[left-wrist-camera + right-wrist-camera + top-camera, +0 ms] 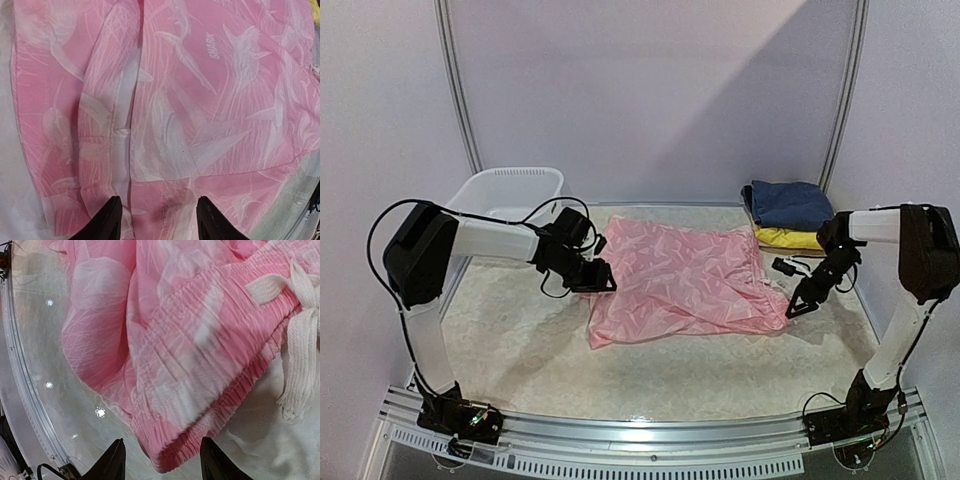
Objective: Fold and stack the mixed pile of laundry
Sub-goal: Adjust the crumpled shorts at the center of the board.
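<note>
Pink shorts (685,270) lie spread flat at mid-table, with an open gripper at each side.

The thin pink cloth carries a pale shark print with the word SHARK; its gathered elastic waistband (210,360) and white drawstring (300,345) sit at the right end. The left gripper (159,220) hangs over the left edge of the shorts, fingers apart, holding nothing. The right gripper (162,462) is low at the waistband's near corner, fingers also apart and not clamped on the cloth. At the back right, a folded navy garment (792,203) rests on a folded yellow garment (788,238). A white plastic basket (510,190) stands at the back left of the pale table (520,350).
</note>
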Available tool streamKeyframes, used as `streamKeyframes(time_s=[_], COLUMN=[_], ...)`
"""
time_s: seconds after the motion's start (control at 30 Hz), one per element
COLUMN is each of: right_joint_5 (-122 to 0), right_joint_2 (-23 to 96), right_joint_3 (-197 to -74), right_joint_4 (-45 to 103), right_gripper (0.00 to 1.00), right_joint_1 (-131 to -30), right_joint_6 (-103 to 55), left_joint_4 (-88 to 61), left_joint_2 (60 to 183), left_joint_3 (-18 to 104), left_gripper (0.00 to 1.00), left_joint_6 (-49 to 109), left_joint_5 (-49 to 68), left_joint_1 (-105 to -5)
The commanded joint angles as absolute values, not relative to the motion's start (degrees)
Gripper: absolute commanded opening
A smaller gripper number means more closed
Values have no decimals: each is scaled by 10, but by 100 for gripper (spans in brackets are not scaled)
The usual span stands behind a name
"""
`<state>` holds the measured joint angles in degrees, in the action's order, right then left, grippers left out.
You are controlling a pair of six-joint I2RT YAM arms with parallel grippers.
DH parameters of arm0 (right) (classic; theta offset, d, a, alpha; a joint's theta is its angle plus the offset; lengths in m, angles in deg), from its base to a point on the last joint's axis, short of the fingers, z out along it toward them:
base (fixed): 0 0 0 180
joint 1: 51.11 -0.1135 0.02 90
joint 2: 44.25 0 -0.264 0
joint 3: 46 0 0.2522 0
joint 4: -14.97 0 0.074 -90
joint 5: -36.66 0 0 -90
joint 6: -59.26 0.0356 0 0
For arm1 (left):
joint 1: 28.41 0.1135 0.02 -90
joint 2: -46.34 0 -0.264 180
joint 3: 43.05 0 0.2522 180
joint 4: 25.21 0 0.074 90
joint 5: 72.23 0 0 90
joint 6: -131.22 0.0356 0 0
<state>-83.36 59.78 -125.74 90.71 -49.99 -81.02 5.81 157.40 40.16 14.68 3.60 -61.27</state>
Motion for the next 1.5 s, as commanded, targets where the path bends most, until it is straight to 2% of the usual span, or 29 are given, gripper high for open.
streamKeyframes(time_s=[0.0,0.2,0.37,0.43,0.57,0.87,1.23,1.47], right_joint_5=[-865,-873,-880,-887,-888,-899,-912,-903], right_joint_2=[614,629,658,665,655,629,605,595], right_joint_3=[-1267,-1264,-1272,-1278,-1278,-1283,-1274,-1277], right_joint_4=[921,926,937,947,953,972,1022,1081], right_gripper=[50,43,15,7,5,5,4,3], right_joint_1=[-502,-502,-502,-502,-502,-495,-473,-467], right_joint_6=[-808,-817,-812,-814,-814,-815,-839,-875], left_joint_4=[54,30,11,7,-12,-23,5,68], left_joint_2=[1596,1616,1639,1640,1612,1502,1221,1125], left_joint_3=[421,426,446,449,437,373,207,130], left_gripper=[51,45,36,26,1,0,0,0], left_joint_6=[146,149,139,137,138,140,127,96], left_joint_5=[36,-2,-46,-52,-50,-39,-23,-10], left_joint_1=[-604,-603,-603,-603,-603,-603,-623,-673])
